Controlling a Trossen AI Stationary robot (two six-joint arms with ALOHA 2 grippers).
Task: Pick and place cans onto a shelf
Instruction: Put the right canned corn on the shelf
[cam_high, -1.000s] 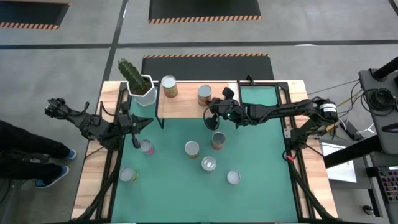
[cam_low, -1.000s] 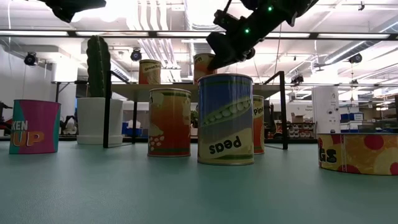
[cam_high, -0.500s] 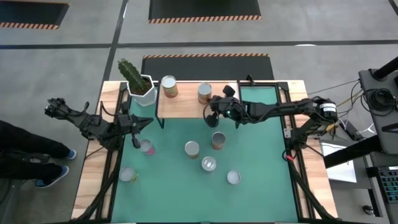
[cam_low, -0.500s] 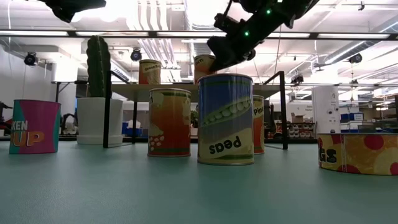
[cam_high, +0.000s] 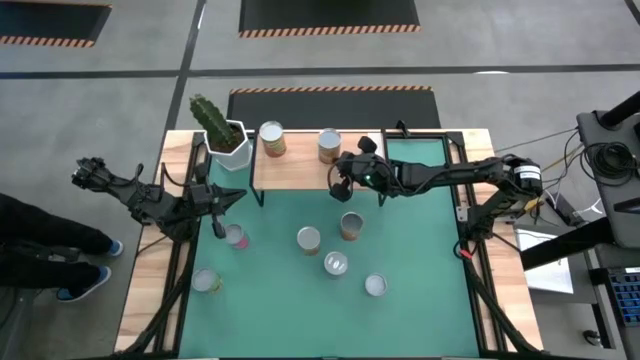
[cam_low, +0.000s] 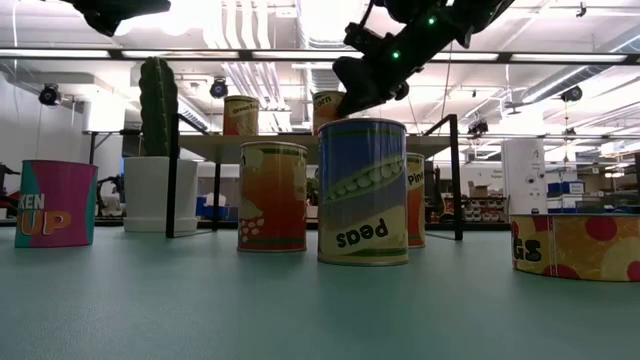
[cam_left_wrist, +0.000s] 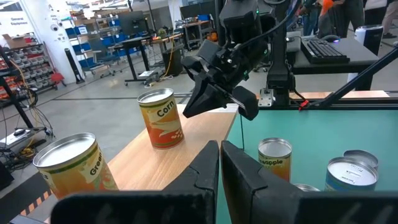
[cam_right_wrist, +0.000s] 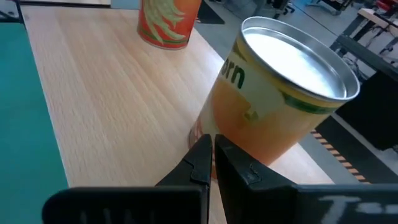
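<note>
Two cans, the corn can (cam_high: 328, 147) and a second can (cam_high: 271, 139), are seen standing on the shelf (cam_high: 300, 170); six cans are left on the green mat (cam_high: 420, 260). The right gripper (cam_high: 340, 184), jaws closed and empty, is positioned just beside the corn can. The left gripper (cam_high: 226, 199), also closed and empty, is held above the mat's left edge

Your two arms are dark, jointed and slim. The right arm (cam_high: 450, 177) carries a white label near its base, black cables alongside, and a small green light near its wrist. Each gripper, like the left gripper (cam_left_wrist: 219, 163), ends in two black, angular fingers.
</note>
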